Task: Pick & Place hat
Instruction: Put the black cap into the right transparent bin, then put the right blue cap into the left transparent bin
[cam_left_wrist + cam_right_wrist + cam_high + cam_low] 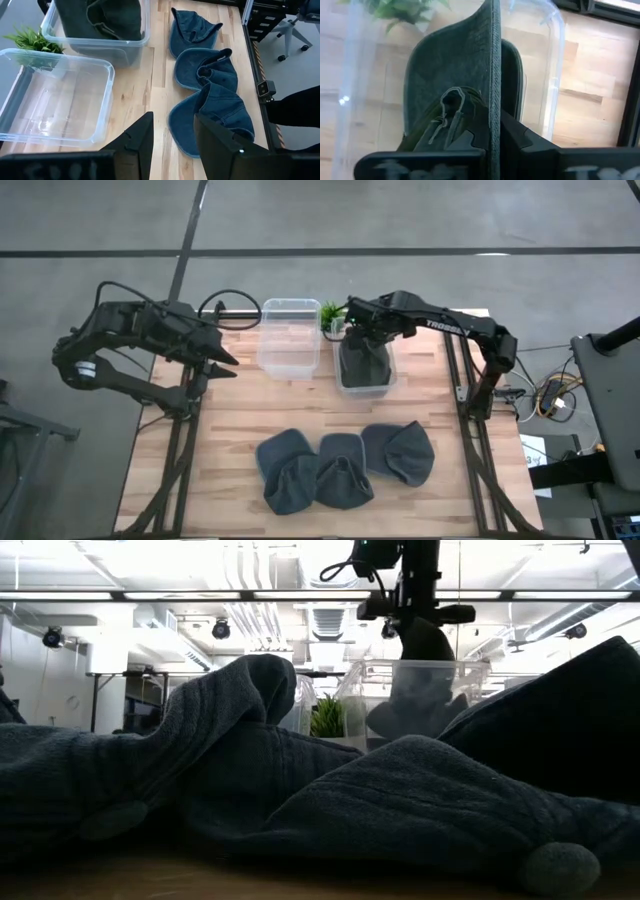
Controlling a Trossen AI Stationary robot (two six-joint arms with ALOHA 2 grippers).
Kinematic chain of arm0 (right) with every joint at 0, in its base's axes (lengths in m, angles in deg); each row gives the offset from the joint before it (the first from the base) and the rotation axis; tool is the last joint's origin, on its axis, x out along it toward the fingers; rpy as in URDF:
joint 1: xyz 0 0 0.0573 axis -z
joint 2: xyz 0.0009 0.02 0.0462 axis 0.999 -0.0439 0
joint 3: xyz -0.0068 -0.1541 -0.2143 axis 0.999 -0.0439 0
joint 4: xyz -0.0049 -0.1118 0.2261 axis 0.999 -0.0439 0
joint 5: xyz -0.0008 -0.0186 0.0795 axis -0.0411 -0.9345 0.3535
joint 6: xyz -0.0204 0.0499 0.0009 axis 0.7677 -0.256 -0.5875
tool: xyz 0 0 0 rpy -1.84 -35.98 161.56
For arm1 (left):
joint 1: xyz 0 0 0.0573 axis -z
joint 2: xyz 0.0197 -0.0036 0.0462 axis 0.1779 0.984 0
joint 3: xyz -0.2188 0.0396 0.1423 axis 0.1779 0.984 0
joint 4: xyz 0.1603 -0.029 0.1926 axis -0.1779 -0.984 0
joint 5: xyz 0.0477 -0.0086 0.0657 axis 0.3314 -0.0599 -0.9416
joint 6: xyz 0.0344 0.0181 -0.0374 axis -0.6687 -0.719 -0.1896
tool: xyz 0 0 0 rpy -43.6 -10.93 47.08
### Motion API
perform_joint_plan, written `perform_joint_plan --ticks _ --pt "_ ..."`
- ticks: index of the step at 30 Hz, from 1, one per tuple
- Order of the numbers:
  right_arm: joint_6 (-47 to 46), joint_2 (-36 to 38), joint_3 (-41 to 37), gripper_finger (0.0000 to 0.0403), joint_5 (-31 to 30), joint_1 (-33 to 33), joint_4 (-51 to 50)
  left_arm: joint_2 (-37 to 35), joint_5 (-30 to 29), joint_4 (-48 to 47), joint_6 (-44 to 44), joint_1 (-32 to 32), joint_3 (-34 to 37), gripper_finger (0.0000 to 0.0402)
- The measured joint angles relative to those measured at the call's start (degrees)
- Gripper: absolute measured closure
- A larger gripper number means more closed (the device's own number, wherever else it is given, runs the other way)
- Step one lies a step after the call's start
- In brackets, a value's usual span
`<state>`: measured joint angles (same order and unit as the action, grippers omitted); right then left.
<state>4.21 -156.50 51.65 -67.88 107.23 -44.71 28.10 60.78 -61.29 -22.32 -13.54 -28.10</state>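
Observation:
Four dark grey-blue hats are in play. Three lie side by side on the near part of the table: one hat (285, 470), a second hat (342, 472) and a third hat (400, 452). The fourth hat (365, 365) hangs in the right clear bin (388, 385), under my right gripper (362, 340), which is shut on it. In the low view this hat (420, 670) hangs inside the bin's walls (470, 690). My left gripper (222, 365) is open and waits above the table's left side, next to the empty left bin (290, 338). My right gripper (492, 137) pinches a thin edge of the hat (494, 75) between its two fingers, coming from above and pointing down. The hat hangs below the fingers inside the right bin. I cannot tell whether its lower end rests on the bin floor.
A small green plant (330, 315) stands at the far edge between the two bins. The left bin (55, 95) holds nothing. Bare wood (230, 430) lies between the bins and the row of hats. The table's right frame post (470, 395) stands close to the right arm.

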Motion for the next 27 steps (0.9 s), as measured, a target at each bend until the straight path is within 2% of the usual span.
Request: perform_joint_plan --ticks 3,6,14,18,23,27 --pt "0.5 -0.4 -0.5 0.0385 0.4 0.0 -0.2 0.0 0.0 0.0 0.1 0.0 0.0 0.0268" --pt "1.3 -0.4 -0.7 0.036 0.4 0.0 -0.1 0.1 0.0 0.0 -0.1 0.0 0.0 0.0268" --pt "5.7 1.2 -0.6 0.0239 2.2 -1.3 -0.1 1.6 0.0 0.2 0.1 0.0 0.0 0.0268" --pt "8.6 3.0 -0.4 0.0196 4.0 -3.4 -0.5 2.7 0.0 0.3 1.2 0.0 0.4 0.0268" --pt "13.8 7.2 -0.2 0.0178 9.9 -8.2 -0.9 4.5 0.0 -1.0 3.8 0.0 0.5 0.0268" --pt "14.2 11.3 -0.2 0.0179 10.9 -13.5 -1.2 5.4 0.0 -1.5 2.9 0.0 0.5 0.0268"
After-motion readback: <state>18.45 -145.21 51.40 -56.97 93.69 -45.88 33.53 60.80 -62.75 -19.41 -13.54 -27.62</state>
